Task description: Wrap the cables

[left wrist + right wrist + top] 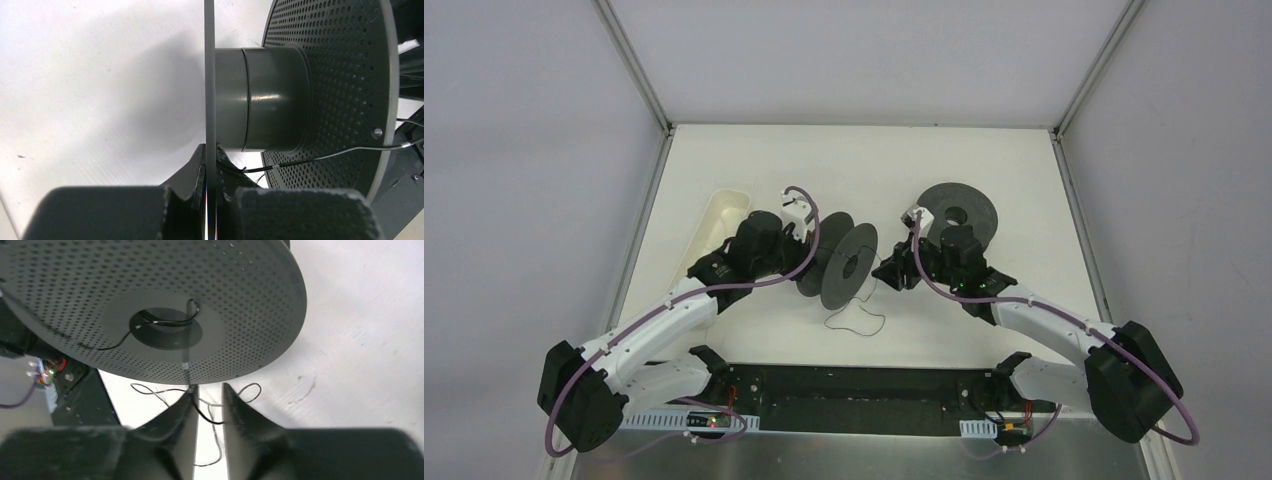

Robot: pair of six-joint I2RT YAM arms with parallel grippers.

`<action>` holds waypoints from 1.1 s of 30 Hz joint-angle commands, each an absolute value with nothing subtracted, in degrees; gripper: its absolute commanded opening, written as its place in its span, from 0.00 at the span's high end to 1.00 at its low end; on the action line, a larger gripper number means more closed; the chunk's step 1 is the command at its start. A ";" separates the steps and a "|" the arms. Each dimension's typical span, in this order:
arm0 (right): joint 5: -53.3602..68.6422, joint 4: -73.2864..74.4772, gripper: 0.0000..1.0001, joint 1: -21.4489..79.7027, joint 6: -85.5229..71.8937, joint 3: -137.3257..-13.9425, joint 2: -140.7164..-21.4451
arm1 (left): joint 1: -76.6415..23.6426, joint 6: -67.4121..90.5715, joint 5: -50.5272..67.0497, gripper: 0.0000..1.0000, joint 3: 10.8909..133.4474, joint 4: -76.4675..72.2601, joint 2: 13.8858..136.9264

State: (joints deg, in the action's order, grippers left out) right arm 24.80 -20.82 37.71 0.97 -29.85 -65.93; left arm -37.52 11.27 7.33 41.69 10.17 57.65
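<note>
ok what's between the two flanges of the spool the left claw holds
The grey hub, bare of windings, with one thin cable strand crossing just below it. The left wrist view shows this.

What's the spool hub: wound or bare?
Bare, as far as visible: left wrist view shows smooth grey spool hub, no turns; one cable crosses below it.

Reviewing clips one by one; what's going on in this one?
The left gripper is clamped on one flange of a dark perforated spool, holding it up on edge. The right gripper sits at the spool's other face, jaws slightly apart, with the thin cable crossing between them. The cable crosses in front of the spool's centre hole and the rest lies in loose loops on the table. The hub looks bare.
</note>
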 commanded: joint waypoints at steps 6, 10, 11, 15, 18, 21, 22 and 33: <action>5.21 -20.30 1.00 35.15 -1.68 -34.33 -62.37 | -36.79 11.13 7.65 1.00 49.21 18.18 50.96; 5.71 -17.24 1.00 31.27 -0.46 -37.20 -62.60 | -34.92 10.24 12.80 1.00 51.95 25.17 49.96; 5.95 -16.37 1.00 30.52 -0.44 -38.17 -63.20 | -34.77 9.63 15.01 1.00 52.71 26.60 50.09; 6.40 -13.71 1.00 28.29 -1.40 -41.35 -66.29 | -34.37 6.94 18.20 1.00 54.58 32.05 50.92; 7.73 -12.41 1.00 27.78 -1.92 -43.16 -68.99 | -33.49 6.62 20.59 1.00 55.20 34.36 51.18; 9.31 -11.33 1.00 27.77 -2.33 -44.03 -71.75 | -32.13 7.88 22.93 1.00 56.17 35.25 50.38; 9.28 -11.23 1.00 27.77 -2.74 -43.85 -72.34 | -31.32 8.33 23.19 1.00 56.48 35.39 49.99; 13.76 -16.49 1.00 31.64 -9.72 -35.21 -73.24 | -15.59 25.24 35.57 1.00 57.42 26.04 47.16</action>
